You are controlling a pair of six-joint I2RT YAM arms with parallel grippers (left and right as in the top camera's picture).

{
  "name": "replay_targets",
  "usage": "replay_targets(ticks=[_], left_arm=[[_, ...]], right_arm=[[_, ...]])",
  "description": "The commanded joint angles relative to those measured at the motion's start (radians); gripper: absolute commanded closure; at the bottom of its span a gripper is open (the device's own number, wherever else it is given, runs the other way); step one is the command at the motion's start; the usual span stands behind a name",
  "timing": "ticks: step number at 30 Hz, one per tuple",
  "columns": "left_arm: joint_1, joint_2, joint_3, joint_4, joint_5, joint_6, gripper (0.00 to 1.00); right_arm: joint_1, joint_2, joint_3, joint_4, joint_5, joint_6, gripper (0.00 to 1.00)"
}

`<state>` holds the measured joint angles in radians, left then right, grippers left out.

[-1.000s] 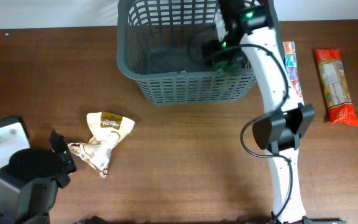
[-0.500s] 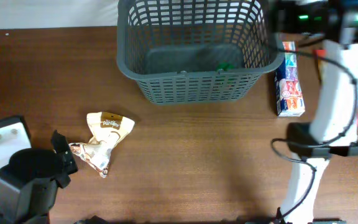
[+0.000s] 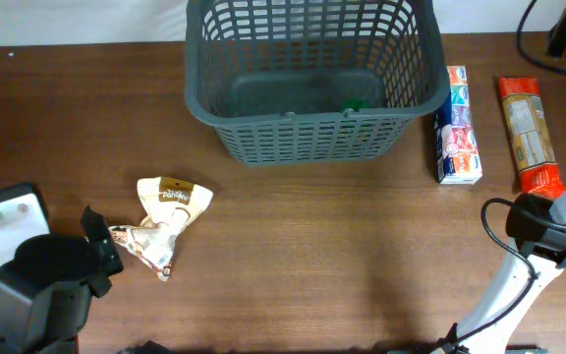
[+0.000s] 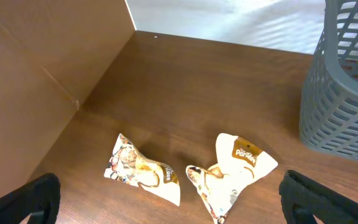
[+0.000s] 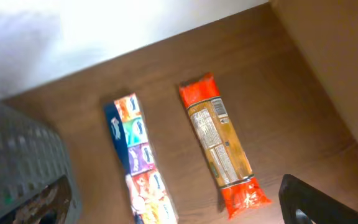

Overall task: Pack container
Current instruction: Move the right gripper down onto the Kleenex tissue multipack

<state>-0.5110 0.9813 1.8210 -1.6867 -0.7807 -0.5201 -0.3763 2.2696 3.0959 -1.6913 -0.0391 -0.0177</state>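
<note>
Right claw [image 5: 173, 206] hovers spread, the container [image 5: 12, 146] to its left.

My overhead view looks straight down on the whole table [image 3: 293, 256], from far off. The left wrist camera looks obliquely forward, closer in, sharing the crumpled snack bag [image 4: 238, 171] and the container [image 4: 347, 93] wall with it. The right wrist camera looks steeply down from high up, sharing the colourful box [image 5: 138, 165] and orange packet [image 5: 219, 146].
</note>
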Motion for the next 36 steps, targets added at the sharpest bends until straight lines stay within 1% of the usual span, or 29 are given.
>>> replay_targets(ticks=[1, 7, 9, 13, 18, 23, 26, 31, 36], left_arm=[[-0.003, 0.001, -0.001, 0.000, 0.007, -0.002, 0.01], [-0.003, 0.001, -0.001, 0.000, 0.007, -0.002, 0.01], [-0.003, 0.001, -0.001, 0.000, 0.007, -0.002, 0.01], [-0.003, 0.001, -0.001, 0.000, 0.007, -0.002, 0.01], [-0.003, 0.001, -0.001, 0.000, 0.006, -0.002, 0.01], [-0.003, 0.001, -0.001, 0.000, 0.006, -0.002, 0.01], [-0.003, 0.001, -0.001, 0.000, 0.007, -0.002, 0.01], [-0.003, 0.001, -0.001, 0.000, 0.007, -0.002, 0.01], [-0.003, 0.001, -0.001, 0.000, 0.007, -0.002, 0.01]], right_arm=[[0.002, 0.025, -0.107, 0.032, -0.074, -0.151, 0.01], [0.004, 0.029, -0.331, 0.130, -0.075, -0.150, 0.01], [0.004, 0.029, -0.408, 0.138, -0.111, -0.155, 0.01], [0.013, 0.029, -0.541, 0.159, -0.156, -0.266, 0.01], [0.042, 0.029, -0.712, 0.212, -0.149, -0.282, 0.01], [0.084, 0.029, -0.815, 0.270, -0.137, -0.286, 0.01], [0.123, 0.029, -0.870, 0.309, -0.078, -0.286, 0.01], [0.154, 0.029, -0.909, 0.345, -0.053, -0.285, 0.01], [0.154, 0.029, -0.925, 0.354, -0.045, -0.285, 0.01]])
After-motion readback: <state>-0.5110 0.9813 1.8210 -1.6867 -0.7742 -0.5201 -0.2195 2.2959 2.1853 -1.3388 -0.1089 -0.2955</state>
